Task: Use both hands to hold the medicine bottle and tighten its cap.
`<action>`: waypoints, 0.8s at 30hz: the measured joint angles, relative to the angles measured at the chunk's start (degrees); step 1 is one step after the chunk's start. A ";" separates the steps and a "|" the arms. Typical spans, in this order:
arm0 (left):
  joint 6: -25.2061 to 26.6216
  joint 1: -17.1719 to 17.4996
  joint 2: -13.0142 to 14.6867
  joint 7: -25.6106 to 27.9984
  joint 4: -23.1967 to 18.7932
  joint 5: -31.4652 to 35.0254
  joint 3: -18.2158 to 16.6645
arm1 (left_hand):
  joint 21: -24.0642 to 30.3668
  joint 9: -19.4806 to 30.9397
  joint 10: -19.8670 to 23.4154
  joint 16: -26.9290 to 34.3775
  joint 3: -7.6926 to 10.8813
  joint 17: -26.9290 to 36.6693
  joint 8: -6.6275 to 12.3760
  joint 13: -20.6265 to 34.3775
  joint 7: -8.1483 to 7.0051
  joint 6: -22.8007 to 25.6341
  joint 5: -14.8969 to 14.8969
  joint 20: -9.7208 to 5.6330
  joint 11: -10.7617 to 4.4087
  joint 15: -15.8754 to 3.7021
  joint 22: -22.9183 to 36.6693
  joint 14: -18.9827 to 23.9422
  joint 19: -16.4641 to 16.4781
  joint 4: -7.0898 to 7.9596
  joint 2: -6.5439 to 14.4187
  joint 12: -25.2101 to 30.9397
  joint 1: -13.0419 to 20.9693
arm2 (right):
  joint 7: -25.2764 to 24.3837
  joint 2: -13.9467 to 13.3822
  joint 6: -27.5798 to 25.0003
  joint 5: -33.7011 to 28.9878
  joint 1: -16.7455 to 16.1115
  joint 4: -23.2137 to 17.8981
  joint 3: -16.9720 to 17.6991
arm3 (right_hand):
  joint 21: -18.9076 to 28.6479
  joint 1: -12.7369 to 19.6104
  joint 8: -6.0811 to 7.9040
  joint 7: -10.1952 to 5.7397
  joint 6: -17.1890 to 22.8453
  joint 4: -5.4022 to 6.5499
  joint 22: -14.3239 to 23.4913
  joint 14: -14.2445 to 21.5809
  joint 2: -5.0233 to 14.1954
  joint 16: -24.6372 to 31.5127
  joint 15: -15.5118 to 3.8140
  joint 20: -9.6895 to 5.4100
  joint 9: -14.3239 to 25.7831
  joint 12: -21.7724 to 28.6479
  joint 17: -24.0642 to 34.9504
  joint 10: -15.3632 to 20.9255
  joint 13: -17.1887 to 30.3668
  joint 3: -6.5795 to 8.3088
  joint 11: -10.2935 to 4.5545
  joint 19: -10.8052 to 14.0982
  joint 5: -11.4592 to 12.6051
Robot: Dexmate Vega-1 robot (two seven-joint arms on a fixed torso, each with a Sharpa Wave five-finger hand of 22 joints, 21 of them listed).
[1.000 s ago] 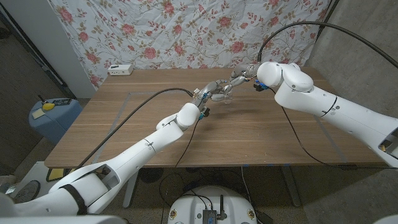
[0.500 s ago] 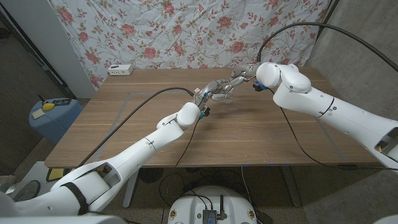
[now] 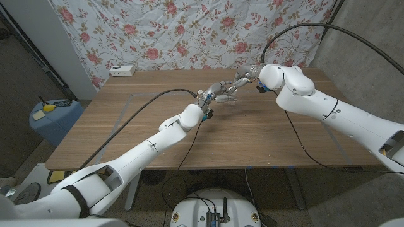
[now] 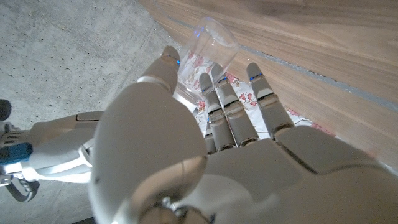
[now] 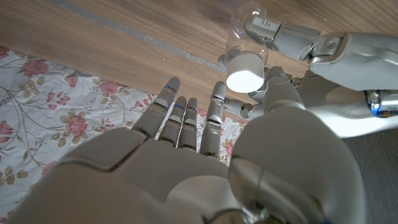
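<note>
Clear plastic bottle with a white cap, held above the far middle of the wooden table, between the two hands. In the right wrist view the cap is seen end-on, facing the camera, with the transparent body behind it.

Left hand: closed on the bottle. In the left wrist view its fingers are seen wrapped along the clear body with the thumb on the opposite side; the same fingers appear beside the body in the right wrist view.

Right hand: raised just beside the cap end. In the right wrist view its fingers are extended and slightly apart, with the thumb close to the cap; contact with the cap cannot be judged, so the grip cannot be told for certain.

Floral cloth: hung behind the table.

White box: set at the table's far left corner, well apart from the hands.

Blue bin: stood on the floor off the table's left side.
</note>
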 measured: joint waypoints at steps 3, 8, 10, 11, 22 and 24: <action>0.00 0.16 0.06 0.03 -0.24 0.01 -0.03 | 0.00 0.00 0.00 0.00 0.00 0.02 0.00 -0.01 0.00 0.00 -0.10 -0.01 0.00 0.00 0.00 0.00 -0.01 0.00 0.00 0.00 0.00 | 0.00 0.00 -0.05 -0.23 -0.12 -0.25 0.04 | 0.00 0.15 0.32 -0.24 0.62 0.10 0.00 0.00 0.15 0.00 0.00 0.20 0.22 0.00 0.00 0.30 0.00 0.10 -0.30 0.20 0.00; 0.02 0.36 0.11 0.11 -0.51 0.08 -0.06 | 0.00 0.00 0.00 0.00 0.00 0.04 0.00 -0.02 0.00 0.00 -0.10 -0.31 0.00 0.01 0.00 -0.01 -0.31 0.00 0.16 -0.02 -0.16 | 0.15 -0.08 -0.16 -0.50 -0.34 -0.64 0.14 | 0.00 0.66 0.76 -0.45 1.57 0.10 0.00 0.31 0.23 0.00 -0.31 0.20 0.26 0.00 0.13 0.31 0.00 0.10 -0.31 0.20 0.00; 0.04 0.44 0.14 0.18 -0.61 0.14 -0.07 | 0.00 0.00 -0.01 0.00 -0.01 0.04 0.00 -0.03 -0.29 0.29 -0.11 -0.31 0.00 0.01 0.00 -0.01 -0.31 0.01 0.16 -0.03 -0.16 | 0.32 -0.19 -0.20 -0.64 -0.47 -0.86 0.20 | 0.00 0.66 0.76 -0.44 1.57 0.10 0.00 0.31 0.23 0.00 -0.31 0.20 0.26 0.00 0.26 0.31 0.00 0.10 -0.31 0.20 0.00; 0.05 0.46 0.14 0.20 -0.63 0.15 -0.07 | 0.00 0.00 -0.01 -0.01 -0.01 0.04 0.00 -0.04 -0.29 0.30 -0.11 -0.31 -0.01 0.01 0.00 -0.01 -0.31 0.01 0.16 -0.03 -0.16 | 0.33 -0.19 -0.20 -0.65 -0.47 -0.86 0.20 | 0.00 0.66 0.76 -0.44 1.57 0.10 0.00 0.30 0.23 0.00 -0.31 0.20 0.26 0.00 0.26 0.31 0.00 0.10 -0.31 0.20 0.00; 0.37 0.74 0.16 0.43 -1.13 0.37 -0.09 | 0.00 0.00 -0.01 0.09 0.22 0.03 0.00 -0.01 -0.29 0.30 -0.16 -0.29 -0.01 0.02 0.00 -0.02 -0.32 -0.23 0.31 -0.03 -0.31 | 0.49 -0.60 -0.21 -0.93 -1.25 -1.40 0.80 | 0.00 0.66 1.89 -0.61 3.04 0.11 0.00 0.71 0.23 0.44 -0.72 0.10 0.52 0.00 0.25 0.92 0.00 0.10 -0.51 0.71 0.00; 0.47 0.79 0.15 0.45 -1.25 0.40 -0.09 | 0.00 0.00 -0.02 0.21 0.22 0.02 0.00 0.00 -0.29 0.30 -0.16 -0.11 -0.02 0.02 0.00 -0.02 -0.51 -0.23 0.31 0.00 -0.31 | 0.39 -0.62 -0.11 -0.97 -1.44 -1.44 0.94 | 0.00 0.89 2.13 -0.66 3.42 0.11 0.00 0.71 0.47 0.44 -0.72 -0.11 0.60 0.00 0.25 0.92 0.00 0.10 -0.51 0.93 0.00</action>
